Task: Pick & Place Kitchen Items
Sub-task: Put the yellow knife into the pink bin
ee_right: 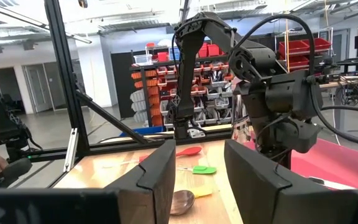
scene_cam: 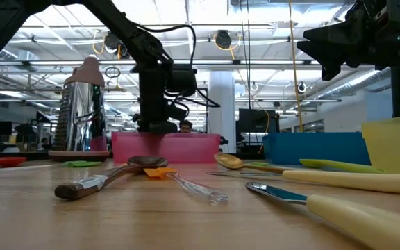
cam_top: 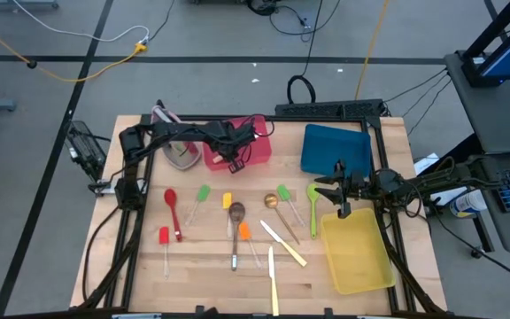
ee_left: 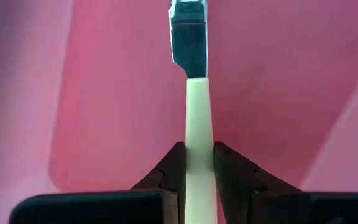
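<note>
— Room first?
— Workshop hall beyond, shelves of red bins, cables on the floor. Wooden desk [cam_top: 211,266] inside a black frame, red tray [cam_top: 248,152] at twelve o'clock, blue tray [cam_top: 333,146] at one, yellow tray [cam_top: 354,252] at four.
— Utensils?
— Scattered mid-desk: spoons, spatulas, two cream knives toward six.
— Left pincer [cam_top: 235,162]?
— Over the red tray, clamped on a cream-handled knife [ee_left: 191,106], though probably about to let go. Blade straight ahead of the fingers [ee_left: 166,171], long axis in line with them, red floor right behind.
— Right pincer [cam_top: 341,202]?
— Parked at three o'clock, above the yellow tray's top edge, gaping, nothing held. Nearest to the green spoon [cam_top: 312,206].
</note>
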